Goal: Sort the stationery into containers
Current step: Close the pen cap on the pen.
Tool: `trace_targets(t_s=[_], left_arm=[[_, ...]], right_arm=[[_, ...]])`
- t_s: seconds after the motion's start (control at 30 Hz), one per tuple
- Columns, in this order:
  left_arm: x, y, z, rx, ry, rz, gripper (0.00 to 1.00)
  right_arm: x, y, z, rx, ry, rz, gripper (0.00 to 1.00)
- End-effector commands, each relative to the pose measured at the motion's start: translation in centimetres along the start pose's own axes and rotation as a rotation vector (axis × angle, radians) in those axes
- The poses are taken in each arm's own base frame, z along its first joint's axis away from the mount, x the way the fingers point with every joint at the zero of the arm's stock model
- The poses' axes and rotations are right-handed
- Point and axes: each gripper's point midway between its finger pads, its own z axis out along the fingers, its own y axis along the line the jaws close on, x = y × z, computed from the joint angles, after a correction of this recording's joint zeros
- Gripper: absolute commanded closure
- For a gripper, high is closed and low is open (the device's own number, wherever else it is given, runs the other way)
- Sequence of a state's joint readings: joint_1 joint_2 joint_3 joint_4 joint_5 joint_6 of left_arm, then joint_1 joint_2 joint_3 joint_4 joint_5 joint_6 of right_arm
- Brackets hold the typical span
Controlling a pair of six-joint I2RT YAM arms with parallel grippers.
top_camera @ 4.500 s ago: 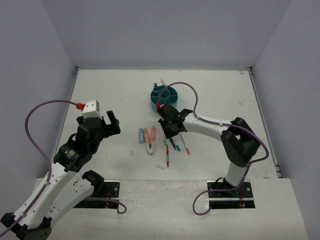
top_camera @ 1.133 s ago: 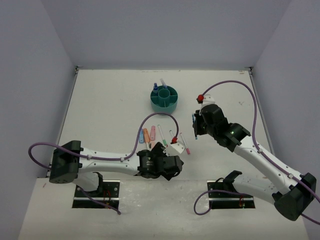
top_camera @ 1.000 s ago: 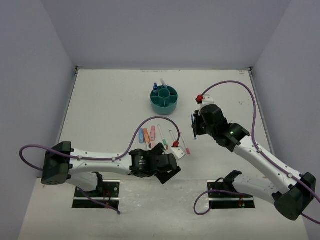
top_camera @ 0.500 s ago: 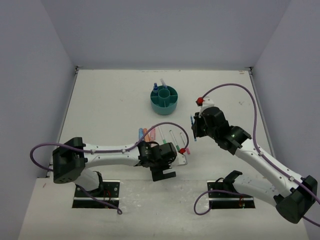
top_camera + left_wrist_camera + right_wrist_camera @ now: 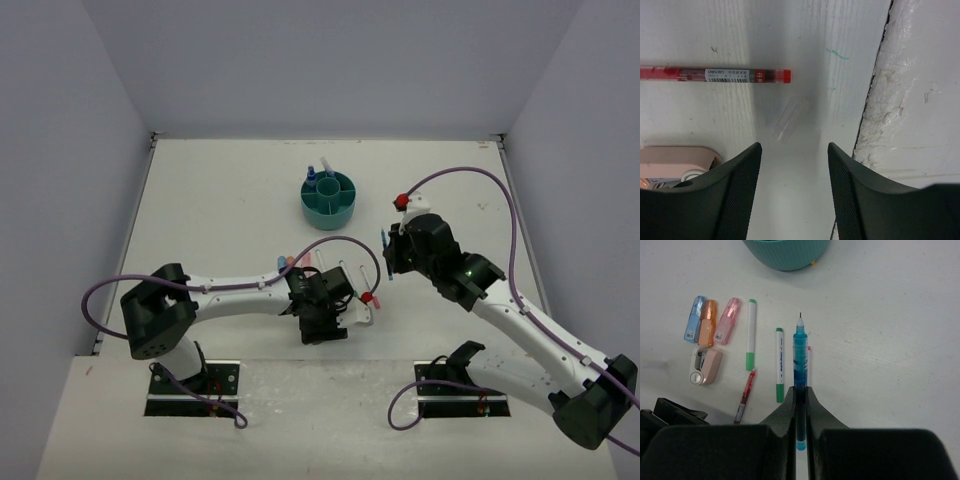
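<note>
My right gripper (image 5: 800, 399) is shut on a blue pen (image 5: 799, 352), held above the table with its tip toward the teal organiser (image 5: 790, 252); from above, this gripper (image 5: 389, 258) hangs to the organiser's (image 5: 329, 200) near right. Below it lie blue (image 5: 692, 319), orange (image 5: 707, 322) and pink (image 5: 728, 320) markers, two green-capped pens (image 5: 751, 335) (image 5: 779, 365) and a red pen (image 5: 745, 395). My left gripper (image 5: 795, 195) is open and low over the table, nothing between its fingers. A small strip of clear tape (image 5: 790, 118) lies just ahead of it, beyond that the red pen (image 5: 715, 75).
A pink and white correction-tape holder (image 5: 705, 366) lies beside the markers, at the left finger (image 5: 680, 160) in the left wrist view. The table's rough white near edge (image 5: 910, 100) runs along the right of that view. Two pens stand in the organiser (image 5: 318, 178).
My left gripper has swung in over the clear tape near the table's front edge, and its jaws have narrowed. The right gripper has risen and moved aside and still holds the blue pen.
</note>
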State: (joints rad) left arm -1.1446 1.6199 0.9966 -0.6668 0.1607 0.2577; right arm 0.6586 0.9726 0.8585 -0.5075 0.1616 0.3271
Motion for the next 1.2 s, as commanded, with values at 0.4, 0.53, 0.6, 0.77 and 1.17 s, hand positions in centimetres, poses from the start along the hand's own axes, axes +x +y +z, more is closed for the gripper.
trace_targets(t_s=[0.4,0.53,0.6,0.77,1.17], left_arm=[[-0.2,2.6,2.1,-0.097,-0.006,0.032,0.42],[0.1,2.3,2.7,-0.076,0.009,0.030,0.43],[0.1,2.1,2.9,-0.061,0.012,0.027,0.44],[0.0,1.7,3.4,-0.030,0.019,0.021,0.49],[0.9,0.7,4.5,0.027,0.055,-0.003,0.65]], right_arm=[[-0.7,0.7,-0.2,-0.047,-0.036,-0.016,1.00],[-0.6,0.8,-0.2,-0.058,-0.031,-0.020,1.00],[-0.6,0.9,-0.2,-0.061,-0.030,-0.022,1.00],[-0.6,1.0,-0.3,-0.067,-0.031,-0.024,1.00],[-0.4,1.1,-0.3,-0.077,-0.028,-0.027,1.00]])
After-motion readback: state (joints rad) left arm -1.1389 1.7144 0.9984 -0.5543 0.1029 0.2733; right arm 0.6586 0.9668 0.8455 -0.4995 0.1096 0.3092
